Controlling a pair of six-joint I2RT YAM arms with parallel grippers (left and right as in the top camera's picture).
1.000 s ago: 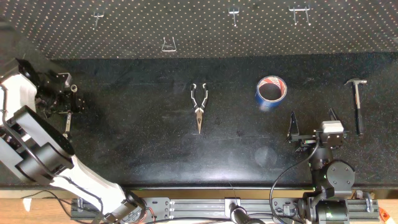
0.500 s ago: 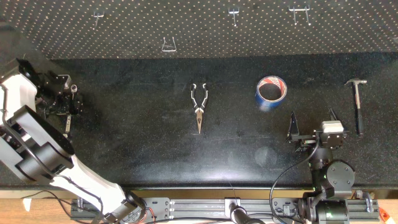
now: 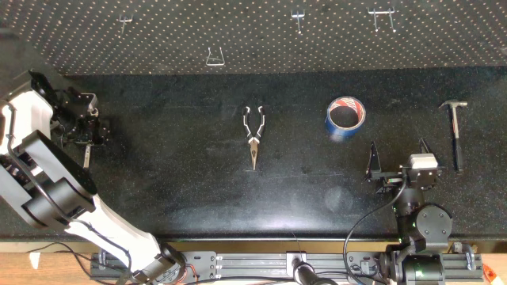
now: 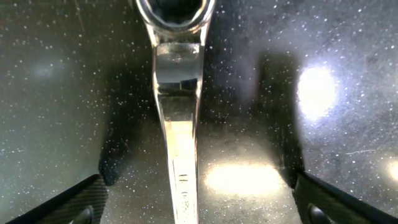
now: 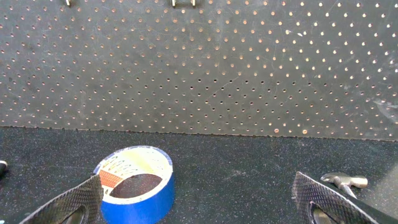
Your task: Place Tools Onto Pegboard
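At the surface's left edge, our left claw (image 4: 199,200) straddles the wrench (image 4: 177,99) lying flat, spread wide, nothing gripped. Right claw (image 5: 199,196) released too. We risk the thin wrench twisting or slipping if we close off-centre.

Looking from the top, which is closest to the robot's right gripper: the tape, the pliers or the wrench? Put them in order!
From the right gripper:
1. Blue tape, just up and left of it.
2. Pliers, in the middle of the table.
3. Wrench, far left.
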